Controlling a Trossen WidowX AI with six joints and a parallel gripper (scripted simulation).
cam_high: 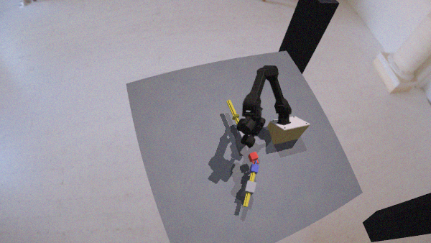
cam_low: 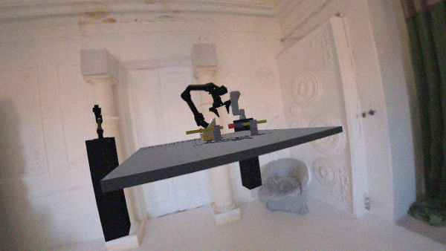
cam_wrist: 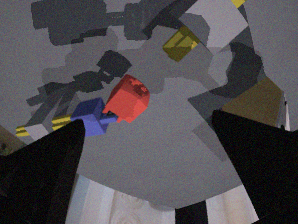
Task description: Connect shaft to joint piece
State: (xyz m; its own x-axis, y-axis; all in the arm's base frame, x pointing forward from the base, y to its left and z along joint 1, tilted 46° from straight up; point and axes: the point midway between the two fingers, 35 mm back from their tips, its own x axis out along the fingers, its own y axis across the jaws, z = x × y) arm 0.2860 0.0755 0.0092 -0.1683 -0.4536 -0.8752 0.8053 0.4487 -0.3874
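The red joint piece [cam_high: 253, 156] [cam_wrist: 129, 100] sits hinged on the blue part [cam_high: 254, 167] [cam_wrist: 91, 117] at the end of the fixed yellow shaft [cam_high: 246, 200] [cam_wrist: 61, 121], held in a pale block [cam_high: 251, 187] [cam_wrist: 37, 131]. Its open end faces roughly toward the second shaft [cam_high: 230, 106] [cam_low: 193, 132] [cam_wrist: 180, 46]; exact alignment cannot be told. A gap separates them. The second shaft runs through its grey block [cam_low: 217, 133] [cam_wrist: 217, 22], which the arm hides in the top view. My gripper [cam_low: 222, 113] [cam_wrist: 150, 120] is open and empty, above the parts and touching none.
The arm's wedge-shaped base [cam_high: 287, 134] [cam_wrist: 255, 102] stands beside the shafts on the grey table [cam_high: 172, 144] [cam_low: 178, 163]. The second shaft has a raised collar [cam_high: 235, 116]. A grey upright arm [cam_low: 235, 102] shows behind in the exterior view.
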